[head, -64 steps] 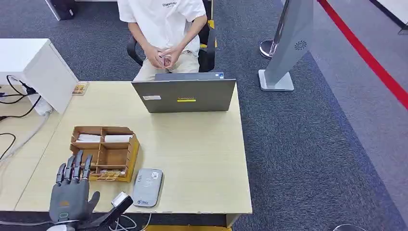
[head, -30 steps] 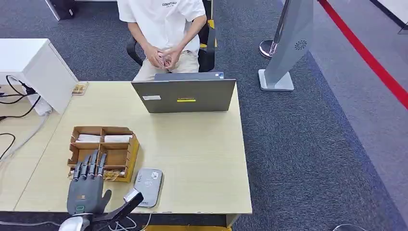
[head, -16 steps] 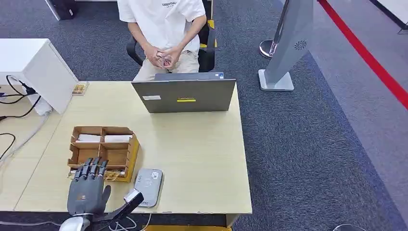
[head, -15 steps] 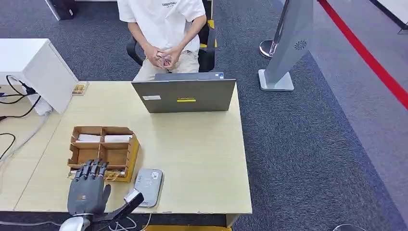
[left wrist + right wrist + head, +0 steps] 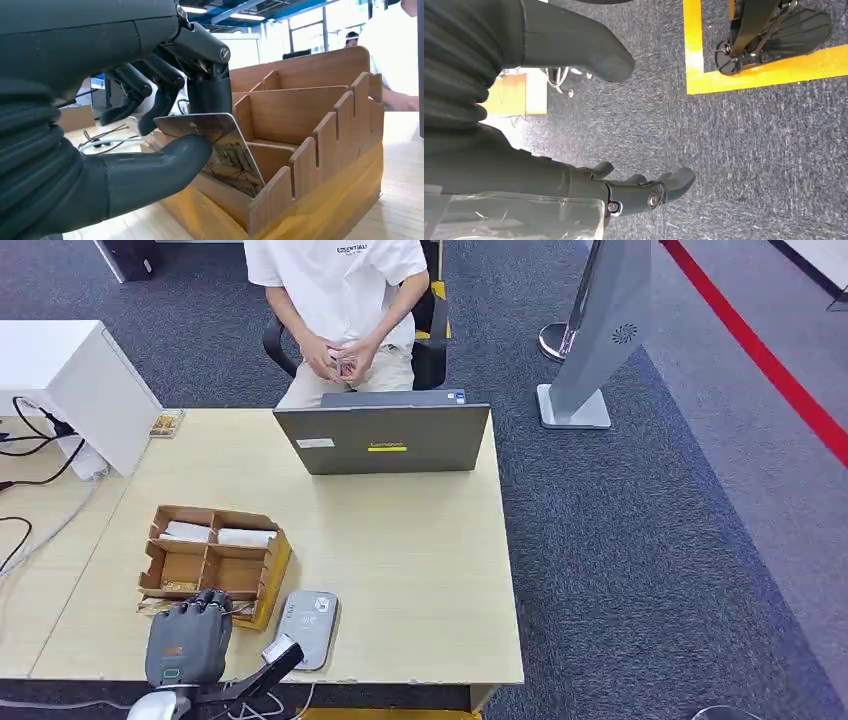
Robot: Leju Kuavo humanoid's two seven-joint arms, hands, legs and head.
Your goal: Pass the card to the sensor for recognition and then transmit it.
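Wooden tabletop (image 5: 420, 550): card (image 5: 220, 150), thin, stiff, light, likely slick-faced, standing in front slot of wooden organizer (image 5: 215, 562) beside sensor (image 5: 307, 628), pinched at upper edge by left hand (image 5: 188, 645); right hand (image 5: 644, 192) hanging, fingers loosely apart, empty.

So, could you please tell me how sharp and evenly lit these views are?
Head view: even, soft light, all sharp. Left wrist view: the card and wooden organizer are crisp, while bright windows behind wash out the background. Right wrist view: the carpet is sharp; the right hand sits dim in shade.
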